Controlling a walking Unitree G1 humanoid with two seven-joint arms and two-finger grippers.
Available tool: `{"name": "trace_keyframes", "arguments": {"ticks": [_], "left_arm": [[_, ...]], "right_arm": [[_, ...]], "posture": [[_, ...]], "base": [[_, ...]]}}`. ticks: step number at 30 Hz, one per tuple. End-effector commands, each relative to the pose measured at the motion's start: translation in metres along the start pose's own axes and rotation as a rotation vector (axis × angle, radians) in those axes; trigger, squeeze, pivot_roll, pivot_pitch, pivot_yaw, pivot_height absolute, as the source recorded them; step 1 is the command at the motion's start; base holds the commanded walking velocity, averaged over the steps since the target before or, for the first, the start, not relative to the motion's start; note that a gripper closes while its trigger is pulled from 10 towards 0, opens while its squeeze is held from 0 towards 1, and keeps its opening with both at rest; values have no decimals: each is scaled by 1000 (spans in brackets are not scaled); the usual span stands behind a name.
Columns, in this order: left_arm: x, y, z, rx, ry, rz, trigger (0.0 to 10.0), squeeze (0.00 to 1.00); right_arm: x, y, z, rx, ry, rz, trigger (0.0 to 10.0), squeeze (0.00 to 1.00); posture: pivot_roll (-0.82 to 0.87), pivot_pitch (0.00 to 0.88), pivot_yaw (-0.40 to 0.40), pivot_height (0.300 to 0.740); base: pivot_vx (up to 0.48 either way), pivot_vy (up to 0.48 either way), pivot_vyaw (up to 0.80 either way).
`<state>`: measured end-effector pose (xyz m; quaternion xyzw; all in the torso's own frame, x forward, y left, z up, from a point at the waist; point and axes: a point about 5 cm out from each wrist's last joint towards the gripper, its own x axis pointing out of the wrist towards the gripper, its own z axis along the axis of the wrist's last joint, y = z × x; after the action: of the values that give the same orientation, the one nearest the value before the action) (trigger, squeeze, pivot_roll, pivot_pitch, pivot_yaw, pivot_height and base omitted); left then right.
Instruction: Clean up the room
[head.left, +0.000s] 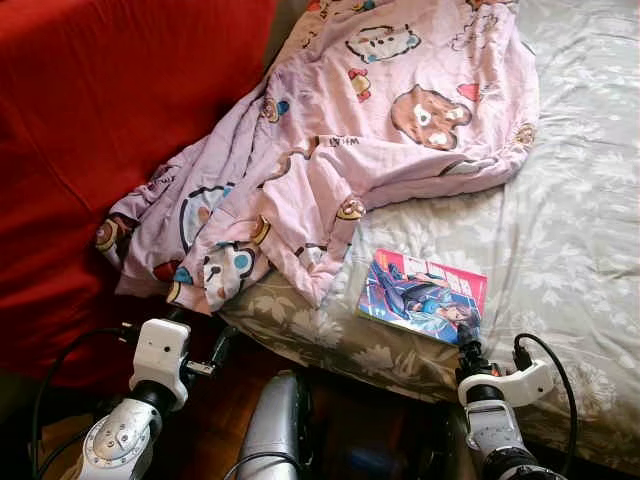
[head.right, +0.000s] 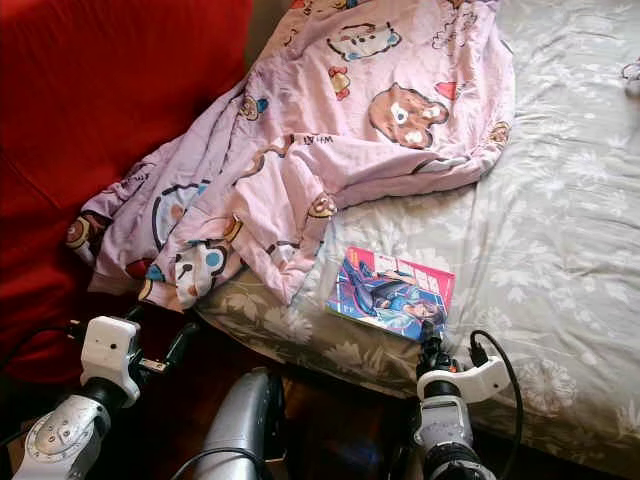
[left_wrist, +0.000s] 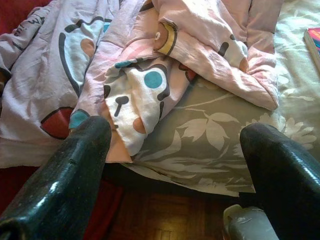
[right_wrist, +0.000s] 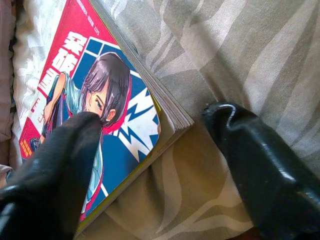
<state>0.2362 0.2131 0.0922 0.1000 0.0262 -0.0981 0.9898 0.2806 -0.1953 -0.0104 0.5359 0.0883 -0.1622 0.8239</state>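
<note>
While both gape empty | right tool (right_wrist: 150, 145) straddles comic (head.left: 424, 295) corner | left tool (left_wrist: 175, 150) faces blanket (head.left: 330, 140)

Silver arms, white wrists, black cables, glossy fingers (left_wrist: 65, 185).

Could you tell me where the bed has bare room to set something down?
The grey sheet is bare right of the comic book and beyond it, up to the pink blanket. The blanket crowds the bed's left side, spilling over the edge.
</note>
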Motion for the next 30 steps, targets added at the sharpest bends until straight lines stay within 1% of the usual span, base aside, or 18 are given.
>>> {"name": "trace_keyframes", "arguments": {"ticks": [1, 8, 18, 28, 30], "left_arm": [[-6, 6, -2, 34, 27, 17, 10000, 0], [-7, 6, -3, 33, 32, 14, 10000, 0], [-7, 4, -4, 29, 38, 8, 10000, 0], [0, 0, -9, 19, 48, 1, 10000, 0], [1, -1, -10, 16, 46, 2, 10000, 0]], "right_arm": [[-3, -4, -10, 23, 40, -21, 0, 0], [-2, 1, -12, 25, 48, 0, 0, 0], [-3, 0, -14, 19, 58, 0, 0, 0], [-4, -3, -10, 4, 46, 11, 0, 0], [-5, -5, -9, 2, 45, 13, 0, 0]], "posture": [[260, 269, 135, 602], [259, 266, 135, 602], [255, 265, 136, 602], [238, 244, 125, 602], [236, 237, 123, 602]], "base": [[0, 0, 0], [0, 0, 0], [0, 0, 0], [0, 0, 0], [0, 0, 0]]}}
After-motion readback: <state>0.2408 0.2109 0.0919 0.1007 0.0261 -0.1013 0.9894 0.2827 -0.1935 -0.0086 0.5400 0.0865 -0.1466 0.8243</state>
